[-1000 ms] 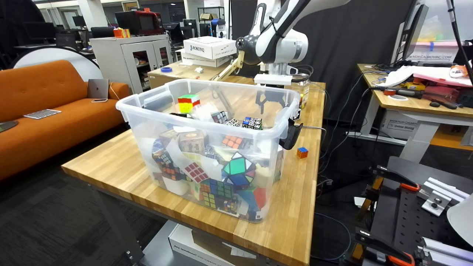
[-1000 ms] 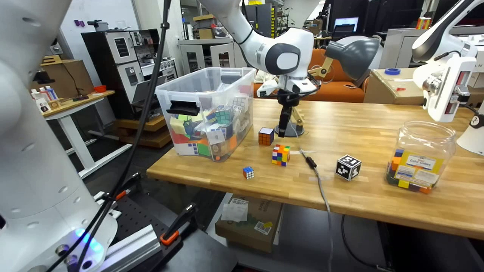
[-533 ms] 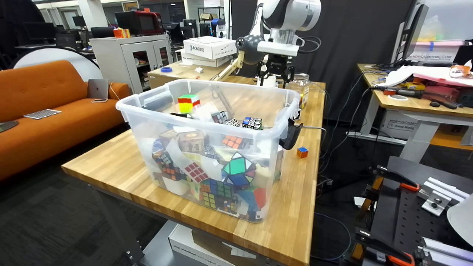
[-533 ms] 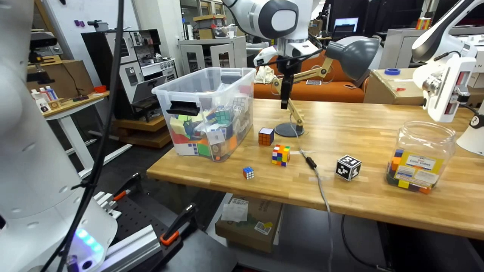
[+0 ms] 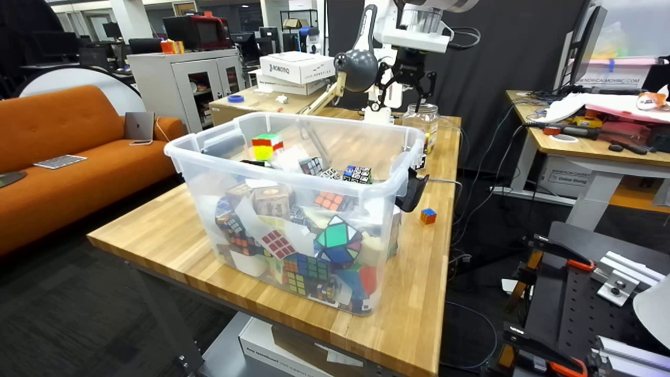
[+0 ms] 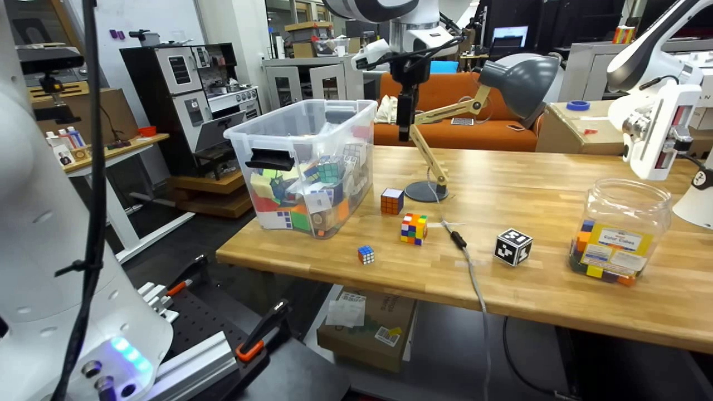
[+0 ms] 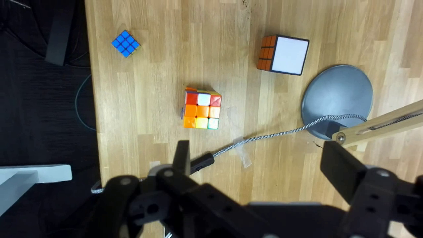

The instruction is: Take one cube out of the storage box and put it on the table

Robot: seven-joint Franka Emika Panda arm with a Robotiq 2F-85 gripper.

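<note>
While the gripper [image 7: 257,157] hangs spread wide above the butcher-block table [image 6: 501,186], the storage box [image 5: 282,174] — heaped with puzzle cubes [image 5: 357,174] — stands near one end. Four loose cubes [image 6: 414,228], a clear jar [image 6: 621,245] and a desk lamp [image 6: 521,83] trailing its cord [image 6: 473,273] share the table; beyond sit an orange couch [image 5: 68,162] and a grey cabinet [image 5: 180,86].

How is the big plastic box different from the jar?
The storage box is much bigger than the jar. The storage box has a four-sided opening, but the jar's is round. The storage box has a black clip on one end; the jar wears a yellow-and-white label. Puzzle cubes sit in the storage box, while colored blocks lie in the jar. Both are see-through and stand on the table.
</note>
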